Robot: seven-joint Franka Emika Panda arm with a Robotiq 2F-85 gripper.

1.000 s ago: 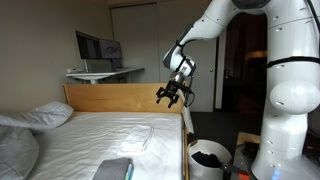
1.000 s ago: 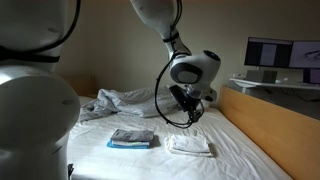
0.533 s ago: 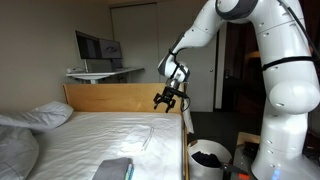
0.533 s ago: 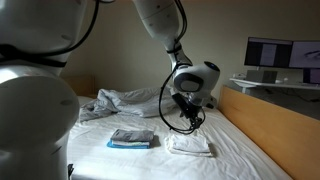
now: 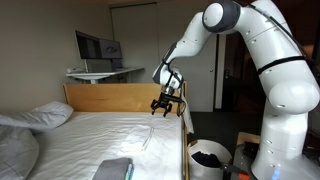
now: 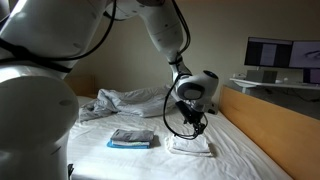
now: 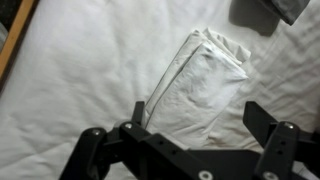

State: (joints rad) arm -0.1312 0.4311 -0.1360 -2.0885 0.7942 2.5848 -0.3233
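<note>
My gripper (image 7: 198,112) is open and hangs well above a folded white cloth (image 7: 200,80) that lies on the white bed sheet (image 7: 80,70); nothing is between its fingers. In an exterior view the gripper (image 6: 193,127) sits right over the white cloth (image 6: 190,146), near the wooden footboard. In an exterior view the gripper (image 5: 163,103) hovers above the same cloth (image 5: 148,133), which shows only as a faint fold.
A folded grey-blue cloth (image 6: 131,138) lies next to the white one; its corner (image 7: 270,10) shows at the wrist view's top right. A wooden bed frame (image 5: 120,97), a rumpled blanket (image 6: 125,99), a pillow (image 5: 40,116), a bin (image 5: 209,160) beside the bed.
The arm has lowered the open gripper toward the folded white cloth. The cloths have not moved.
</note>
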